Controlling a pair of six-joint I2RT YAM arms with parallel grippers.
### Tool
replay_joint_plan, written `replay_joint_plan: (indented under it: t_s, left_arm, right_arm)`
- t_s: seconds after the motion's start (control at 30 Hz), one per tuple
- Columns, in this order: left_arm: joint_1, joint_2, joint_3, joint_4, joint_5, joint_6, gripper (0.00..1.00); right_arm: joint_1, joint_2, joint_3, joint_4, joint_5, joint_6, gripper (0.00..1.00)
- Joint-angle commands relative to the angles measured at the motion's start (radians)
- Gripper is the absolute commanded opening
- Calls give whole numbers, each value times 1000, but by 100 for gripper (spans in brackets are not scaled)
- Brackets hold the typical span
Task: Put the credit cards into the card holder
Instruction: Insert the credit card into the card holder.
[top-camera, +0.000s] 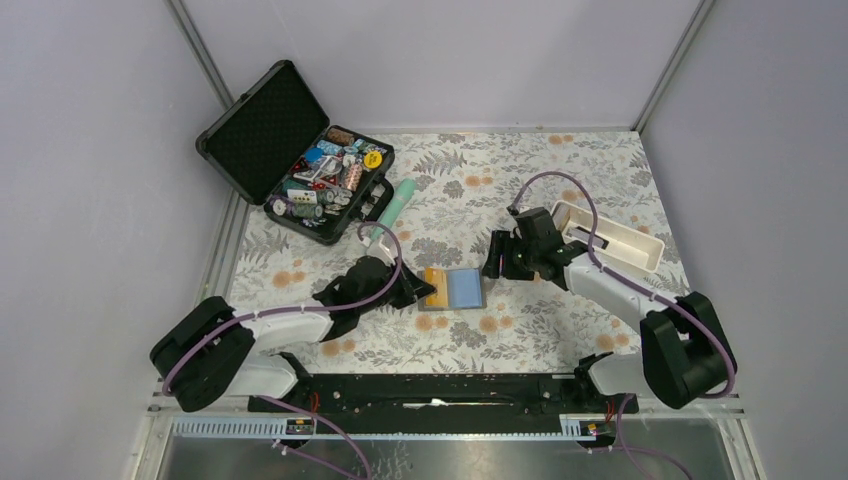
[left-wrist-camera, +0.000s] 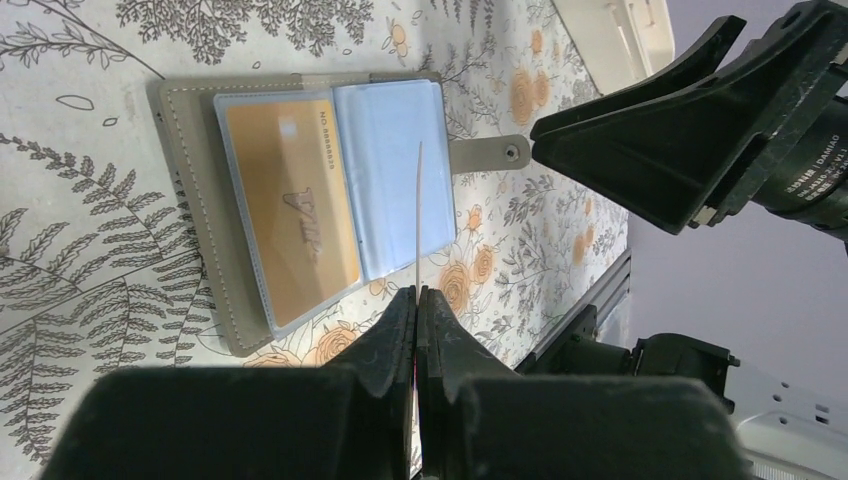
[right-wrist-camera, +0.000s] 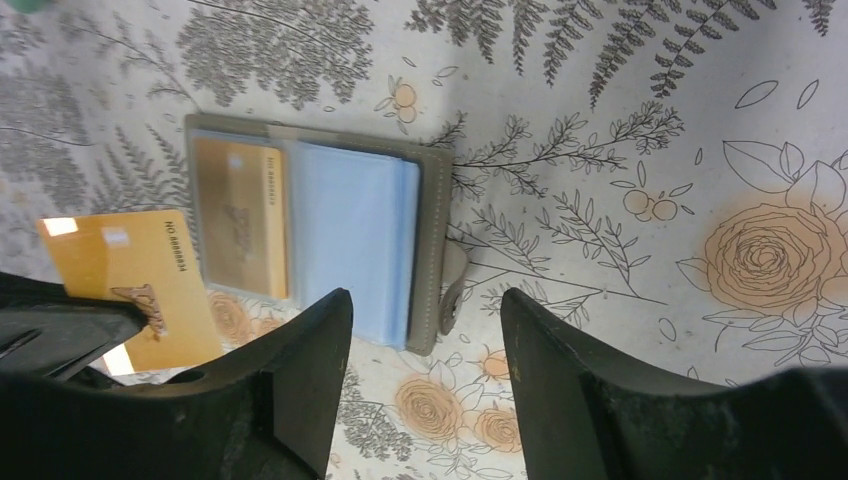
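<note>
Nearest, left gripper (left-wrist-camera: 417, 300) pinched shut on an orange card (left-wrist-camera: 418, 215), held on edge just above the holder (left-wrist-camera: 190, 200). Holder lying open and flat on the floral cloth (top-camera: 560, 180), between both grippers. Second card (left-wrist-camera: 290, 210), also orange, tucked in the pocket on the left arm's side, with a blue sleeve (left-wrist-camera: 395, 170) beside it. Right gripper (right-wrist-camera: 422, 300) over the strap side, jaws apart. Farther off: green tube (top-camera: 393, 208), open black case (top-camera: 262, 125), white tray (top-camera: 650, 240).
</note>
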Motion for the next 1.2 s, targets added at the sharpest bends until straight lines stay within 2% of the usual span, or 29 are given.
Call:
replay_joint_plan:
  t_s: [0.0, 0.13, 0.4, 0.83, 1.17]
  left_arm:
    - [-6, 31, 42, 71, -42, -9, 0]
    - [-8, 81, 40, 114, -29, -23, 0]
    - [-8, 134, 51, 146, -25, -24, 0]
    - [-8, 223, 71, 203, 11, -60, 0]
    - [-6, 293, 59, 308, 30, -96, 0]
  right_arm:
    - [25, 48, 2, 20, 78, -21, 61]
    - [34, 78, 11, 21, 81, -17, 52]
    - [57, 109, 26, -8, 107, -20, 46]
    - [65, 133, 46, 1, 128, -21, 0]
    - [70, 149, 44, 1, 135, -19, 0]
